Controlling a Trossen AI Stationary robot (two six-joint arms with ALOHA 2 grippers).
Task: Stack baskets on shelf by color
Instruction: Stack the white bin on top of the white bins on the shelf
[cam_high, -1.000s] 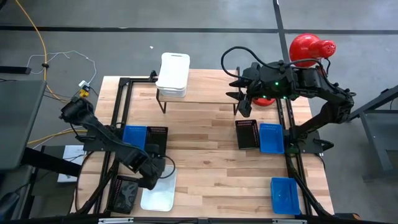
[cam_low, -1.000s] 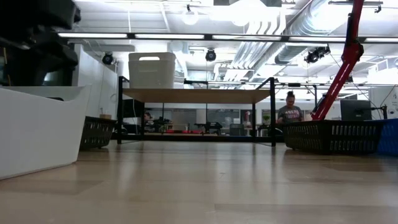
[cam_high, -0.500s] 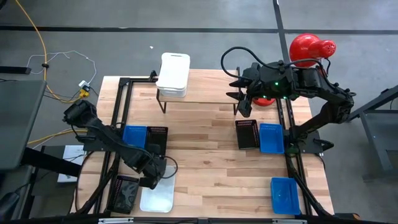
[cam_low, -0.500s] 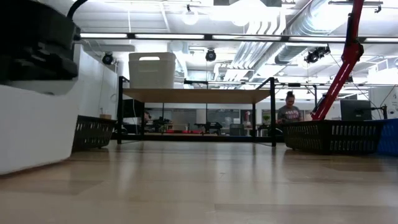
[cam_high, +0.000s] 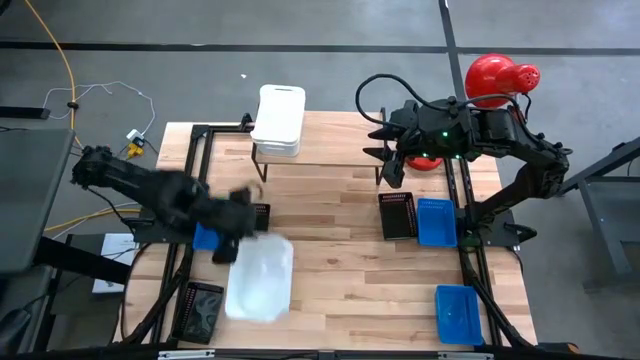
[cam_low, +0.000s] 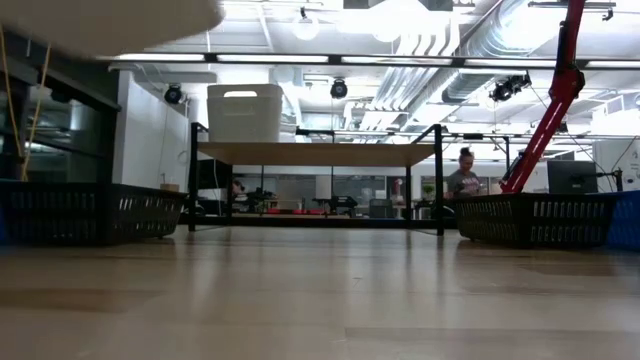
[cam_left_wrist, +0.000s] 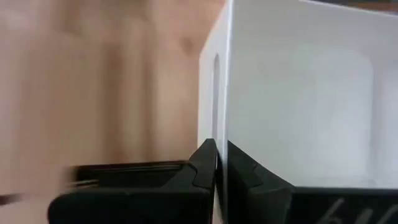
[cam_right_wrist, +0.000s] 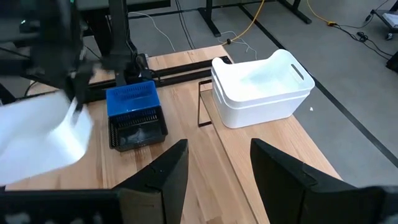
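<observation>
Hanging clear of the desk (cam_high: 340, 290), a white basket (cam_high: 260, 280) is pinched by its wall between the closed fingers (cam_left_wrist: 202, 168) of the left end effector (cam_high: 237, 238), over the desk's near-left part. Two more white baskets, the white stack (cam_high: 278, 120), sit nested on the left end of the shelf (cam_high: 320, 155) at the desk's far edge. Just behind the lifted basket lie a blue basket (cam_high: 207, 235) and a black mesh basket (cam_high: 258, 212); another black one (cam_high: 204, 310) rests at the near-left edge. On the right side, a black basket (cam_high: 398, 215) touches a blue one (cam_high: 436, 221), and a third blue basket (cam_high: 458, 313) lies nearer. The right end effector (cam_high: 387, 152) hovers over the shelf's right end, fingers spread, holding nothing.
</observation>
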